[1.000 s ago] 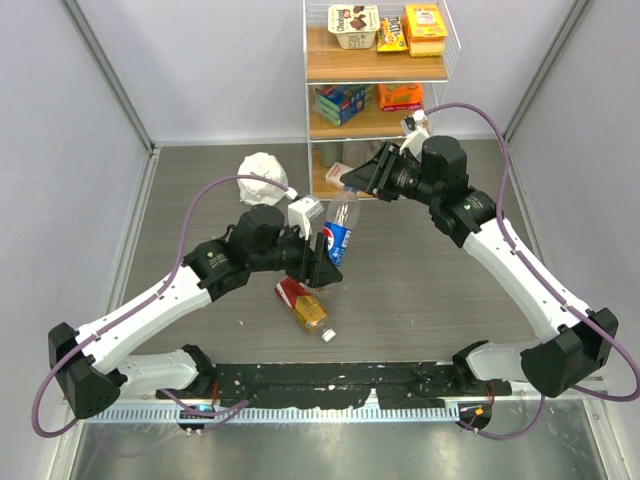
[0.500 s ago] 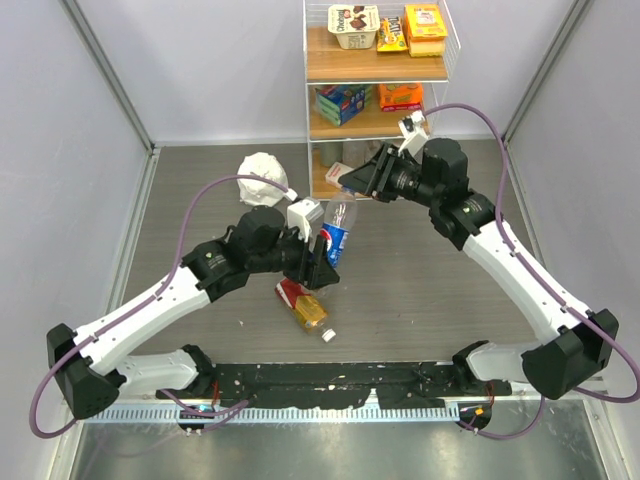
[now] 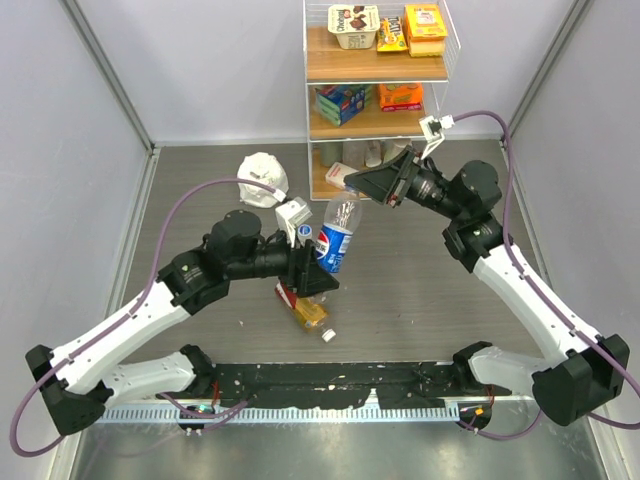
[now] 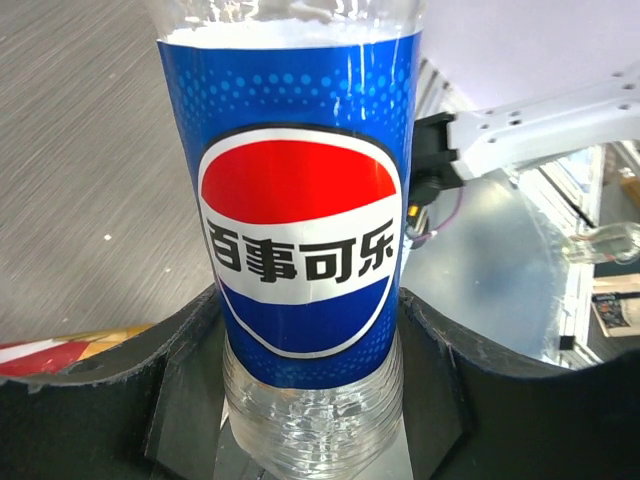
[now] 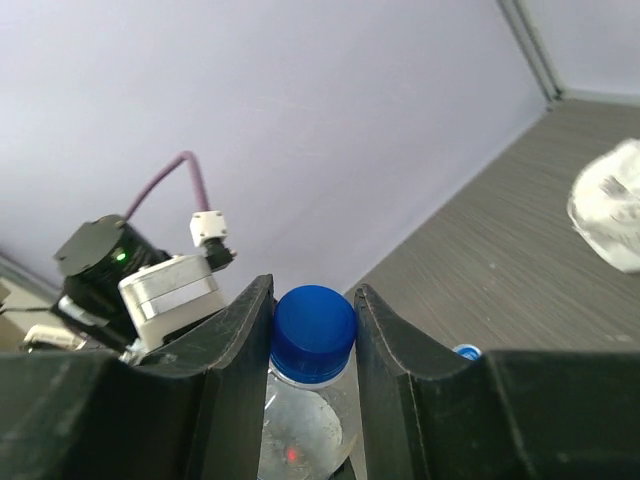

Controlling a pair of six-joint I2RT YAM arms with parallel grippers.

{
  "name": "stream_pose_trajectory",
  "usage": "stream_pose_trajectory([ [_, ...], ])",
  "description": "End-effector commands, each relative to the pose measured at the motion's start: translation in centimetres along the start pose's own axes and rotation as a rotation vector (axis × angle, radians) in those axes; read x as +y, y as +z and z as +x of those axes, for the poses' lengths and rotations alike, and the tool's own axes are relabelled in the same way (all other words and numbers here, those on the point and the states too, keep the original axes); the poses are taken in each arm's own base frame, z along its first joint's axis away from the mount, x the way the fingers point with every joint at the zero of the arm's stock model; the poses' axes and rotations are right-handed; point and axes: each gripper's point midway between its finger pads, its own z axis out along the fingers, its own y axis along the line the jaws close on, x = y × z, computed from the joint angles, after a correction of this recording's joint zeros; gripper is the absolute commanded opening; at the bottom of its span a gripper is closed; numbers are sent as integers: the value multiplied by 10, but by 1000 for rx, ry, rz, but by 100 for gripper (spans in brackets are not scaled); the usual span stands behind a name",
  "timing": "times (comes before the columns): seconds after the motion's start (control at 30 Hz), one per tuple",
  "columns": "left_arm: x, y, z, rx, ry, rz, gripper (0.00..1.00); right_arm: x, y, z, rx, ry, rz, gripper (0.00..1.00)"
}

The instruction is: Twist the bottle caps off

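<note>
My left gripper [image 3: 318, 268] is shut on the lower body of the clear bottle with the blue label [image 3: 336, 236] and holds it tilted above the table; in the left wrist view the bottle [image 4: 305, 200] fills the space between the fingers of that gripper [image 4: 310, 335]. My right gripper [image 3: 360, 186] is shut on this bottle's blue cap [image 5: 313, 322], with both fingers of the gripper [image 5: 313, 292] pressed on its sides. The amber bottle with the red-and-gold label [image 3: 305, 306] lies on the table below. A white cap [image 3: 328, 335] is on its neck.
A white lumpy bag [image 3: 262, 172] lies at the back left. A wire shelf [image 3: 375, 95] with snack boxes stands at the back centre. The small blue round thing [image 5: 465, 352] behind the left gripper is the cap of another clear bottle.
The held bottle has risen and tilted. The right arm has swung out to the right, still on the cap. The left arm has shifted toward the near left.
</note>
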Motion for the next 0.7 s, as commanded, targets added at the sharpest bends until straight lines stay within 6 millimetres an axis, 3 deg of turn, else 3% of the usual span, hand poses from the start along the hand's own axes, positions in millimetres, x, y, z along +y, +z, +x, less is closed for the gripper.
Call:
stream_pose_trajectory([
  [0.0, -46, -19, -48, -200, 62, 186, 49, 72, -19, 3, 53, -175, -319, 2],
  [0.17, -66, -28, -51, -236, 91, 293, 52, 100, -32, 4, 86, -220, -439, 2],
  [0.3, -68, -32, -53, -256, 95, 303, 59, 105, -33, 1, 83, -221, -432, 2],
  [0.33, -66, -31, -53, -259, 91, 295, 63, 98, -31, 2, 90, -208, -401, 2],
  [0.47, -52, -29, -60, -282, 49, 198, 98, 65, -19, -9, 46, -184, -191, 2],
  [0.57, -39, -25, -68, -299, 34, 118, 100, 52, -18, -15, 10, -176, -100, 2],
  [0.67, -22, -16, -74, -282, 26, 21, 100, 28, -19, -26, -51, -134, 70, 2],
])
